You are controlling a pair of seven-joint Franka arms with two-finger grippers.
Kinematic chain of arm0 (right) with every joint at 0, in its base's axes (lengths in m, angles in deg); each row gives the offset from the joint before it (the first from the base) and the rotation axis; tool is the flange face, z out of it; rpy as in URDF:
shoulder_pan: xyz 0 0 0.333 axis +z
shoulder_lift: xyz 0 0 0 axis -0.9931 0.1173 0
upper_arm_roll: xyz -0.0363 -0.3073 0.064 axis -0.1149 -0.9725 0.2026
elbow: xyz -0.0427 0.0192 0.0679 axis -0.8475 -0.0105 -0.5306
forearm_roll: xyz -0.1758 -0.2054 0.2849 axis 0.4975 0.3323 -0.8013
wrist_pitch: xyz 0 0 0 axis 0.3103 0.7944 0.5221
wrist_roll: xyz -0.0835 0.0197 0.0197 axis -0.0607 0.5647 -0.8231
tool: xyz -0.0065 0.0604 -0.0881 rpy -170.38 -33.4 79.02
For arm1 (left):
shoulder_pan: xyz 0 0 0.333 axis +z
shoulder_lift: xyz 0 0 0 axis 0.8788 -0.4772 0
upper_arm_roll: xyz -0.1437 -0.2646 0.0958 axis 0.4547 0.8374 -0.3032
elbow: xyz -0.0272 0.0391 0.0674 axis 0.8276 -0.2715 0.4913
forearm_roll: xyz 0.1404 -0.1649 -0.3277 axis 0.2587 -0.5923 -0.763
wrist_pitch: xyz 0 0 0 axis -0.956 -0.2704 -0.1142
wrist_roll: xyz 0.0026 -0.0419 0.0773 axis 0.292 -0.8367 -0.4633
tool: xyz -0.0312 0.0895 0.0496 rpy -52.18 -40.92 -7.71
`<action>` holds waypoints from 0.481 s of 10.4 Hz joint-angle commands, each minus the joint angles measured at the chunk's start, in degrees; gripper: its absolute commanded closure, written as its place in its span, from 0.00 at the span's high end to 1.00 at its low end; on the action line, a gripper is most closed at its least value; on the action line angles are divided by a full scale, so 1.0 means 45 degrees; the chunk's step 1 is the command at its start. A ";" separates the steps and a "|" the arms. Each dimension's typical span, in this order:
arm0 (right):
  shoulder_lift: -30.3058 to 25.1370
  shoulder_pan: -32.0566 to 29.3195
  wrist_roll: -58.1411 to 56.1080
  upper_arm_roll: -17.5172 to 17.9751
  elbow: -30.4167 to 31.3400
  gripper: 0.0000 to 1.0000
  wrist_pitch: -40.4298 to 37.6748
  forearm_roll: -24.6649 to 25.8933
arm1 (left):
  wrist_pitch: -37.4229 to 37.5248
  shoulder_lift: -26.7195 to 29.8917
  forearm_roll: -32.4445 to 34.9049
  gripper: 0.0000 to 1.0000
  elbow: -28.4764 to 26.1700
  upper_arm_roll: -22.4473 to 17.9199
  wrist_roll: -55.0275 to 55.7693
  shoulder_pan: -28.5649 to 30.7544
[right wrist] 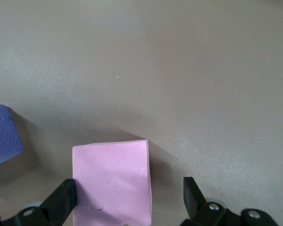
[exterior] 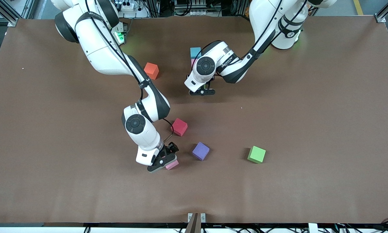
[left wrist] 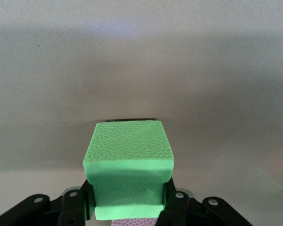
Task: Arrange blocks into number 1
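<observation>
Over pink block (right wrist: 112, 181), right tool (right wrist: 127, 197) agape

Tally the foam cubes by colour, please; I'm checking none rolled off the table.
green cubes: 2
pink cubes: 2
light blue cube: 1
orange cube: 1
red cube: 1
purple cube: 1
Total: 8

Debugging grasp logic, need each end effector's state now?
Left end effector: closed on a green block.
Right end effector: open around a pink block, not clamped.
</observation>
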 commanded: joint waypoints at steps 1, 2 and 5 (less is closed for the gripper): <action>0.0384 -0.0149 -0.0132 0.0164 -0.0473 1.00 -0.0049 0.0025 | -0.0537 0.0038 0.0267 0.00 -0.0269 -0.0019 0.0426 -0.0157; 0.0345 -0.0149 -0.0132 0.0203 -0.0532 1.00 -0.0068 0.0005 | -0.0635 0.0037 0.0286 0.00 -0.0269 -0.0018 0.0523 -0.0176; 0.0266 -0.0169 -0.0112 0.0320 -0.0571 1.00 -0.0030 -0.0150 | -0.0675 0.0057 0.0287 0.00 -0.0405 0.0098 0.0778 -0.0293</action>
